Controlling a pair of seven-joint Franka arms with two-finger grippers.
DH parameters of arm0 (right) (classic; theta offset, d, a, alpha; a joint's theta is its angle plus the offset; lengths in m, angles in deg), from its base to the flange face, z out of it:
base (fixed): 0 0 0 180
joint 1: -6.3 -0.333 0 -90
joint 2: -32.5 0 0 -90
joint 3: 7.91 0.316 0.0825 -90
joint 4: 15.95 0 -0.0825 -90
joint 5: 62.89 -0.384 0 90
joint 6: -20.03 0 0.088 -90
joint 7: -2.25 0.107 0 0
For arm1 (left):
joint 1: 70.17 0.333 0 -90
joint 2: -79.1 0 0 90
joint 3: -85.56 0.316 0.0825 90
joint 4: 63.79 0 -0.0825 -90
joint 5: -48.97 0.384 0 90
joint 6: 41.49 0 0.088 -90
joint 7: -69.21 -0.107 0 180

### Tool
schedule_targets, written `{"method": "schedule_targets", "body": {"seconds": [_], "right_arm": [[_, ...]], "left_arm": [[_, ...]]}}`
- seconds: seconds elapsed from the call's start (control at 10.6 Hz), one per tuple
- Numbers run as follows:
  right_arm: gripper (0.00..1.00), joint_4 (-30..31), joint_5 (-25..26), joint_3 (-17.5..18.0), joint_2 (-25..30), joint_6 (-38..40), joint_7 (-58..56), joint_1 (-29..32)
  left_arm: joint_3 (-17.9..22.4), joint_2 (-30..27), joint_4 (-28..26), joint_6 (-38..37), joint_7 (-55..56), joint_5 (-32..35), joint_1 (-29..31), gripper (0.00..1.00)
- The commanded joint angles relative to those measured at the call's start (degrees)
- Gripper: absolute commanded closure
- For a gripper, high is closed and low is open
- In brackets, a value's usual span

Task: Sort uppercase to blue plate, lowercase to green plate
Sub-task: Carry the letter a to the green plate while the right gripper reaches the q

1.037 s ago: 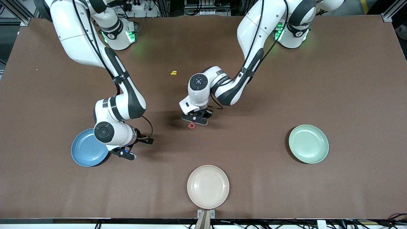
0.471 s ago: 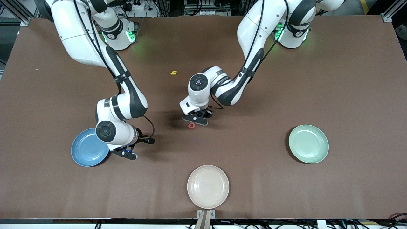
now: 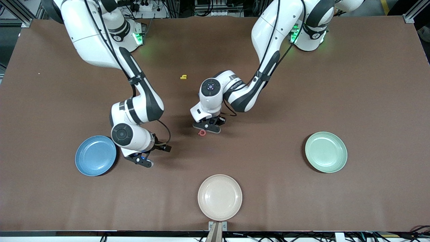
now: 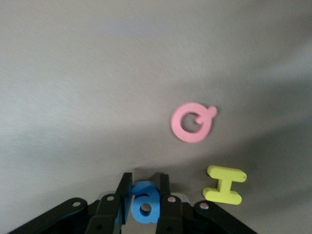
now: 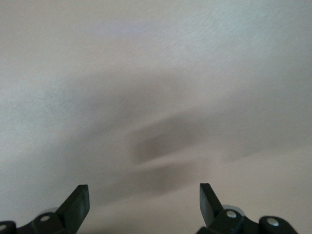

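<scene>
So the left end effector [image 4: 145,207] is down low at the middle of the counter [image 3: 302,84], and its fingers [image 4: 122,197] are clamped on a small blue lowercase "a" [image 4: 145,208], one finger pressed against each side of the letter. Right by it on the counter sit a red Q [image 4: 193,122] and a yellow H [image 4: 224,184]; in the front view only the red Q [image 3: 202,132] peeks out just past the gripper. A tiny yellow h [image 3: 183,77] lies farther from the front camera, between the two arms.

The right end effector [image 3: 140,160] hovers over bare counter just beside the blue plate [image 3: 95,155], its fingers [image 5: 77,204] spread wide with nothing between them.

The green plate [image 3: 326,152] is well apart, toward the left arm's end of the counter. A beige plate [image 3: 219,197] sits nearest the front camera.
</scene>
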Motion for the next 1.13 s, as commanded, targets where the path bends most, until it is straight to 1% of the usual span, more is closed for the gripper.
{"method": "schedule_targets", "body": {"seconds": [0.0, 0.09, 0.28, 0.47, 0.57, 0.75, 0.85, 0.94, 1.04], "right_arm": [[0.00, -0.4, -1.0, -0.1, -0.7, -1.0, 1.6, -1.1], [0.00, -0.5, -0.9, -0.1, -1.0, -1.0, 3.6, -1.8], [0.00, -1.8, -0.7, -0.1, -2.0, -1.0, 6.5, -5.3], [0.00, -2.5, -0.5, -0.1, -2.7, -2.4, 7.8, -11.6], [0.00, -3.9, -0.2, -0.1, -3.9, -2.3, 11.7, -14.2], [0.00, -9.7, 0.2, -0.4, -7.8, -1.5, 16.7, -17.6], [0.00, -11.9, 2.0, -0.6, -9.6, -1.1, 16.8, -18.7], [0.00, -13.4, 5.2, -0.6, -10.8, 0.4, 17.6, -19.2], [0.00, -14.3, 7.2, -0.5, -11.3, 1.8, 18.9, -19.4]], "left_arm": [[-0.1, -5.8, -1.1, -4.3, -0.6, 0.8, 4.1, 1.00], [-0.2, -7.5, -1.1, -5.7, -2.7, 0.8, 6.3, 1.00], [-0.5, -11.0, -1.1, -9.3, -8.4, 0.5, 11.1, 1.00], [-0.6, -13.8, -1.1, -13.5, -15.6, -0.2, 16.0, 1.00], [-0.6, -14.8, -1.2, -15.7, -17.7, -0.1, 18.2, 1.00], [-0.6, -15.5, -1.2, -18.2, -23.8, -0.1, 23.1, 1.00], [-0.6, -15.5, -1.3, -19.4, -25.9, 0.1, 25.0, 1.00], [-0.6, -15.4, -1.4, -19.7, -28.5, 0.1, 27.1, 1.00], [-0.6, -15.0, -1.8, -19.7, -29.1, 0.1, 29.0, 1.00]]}}
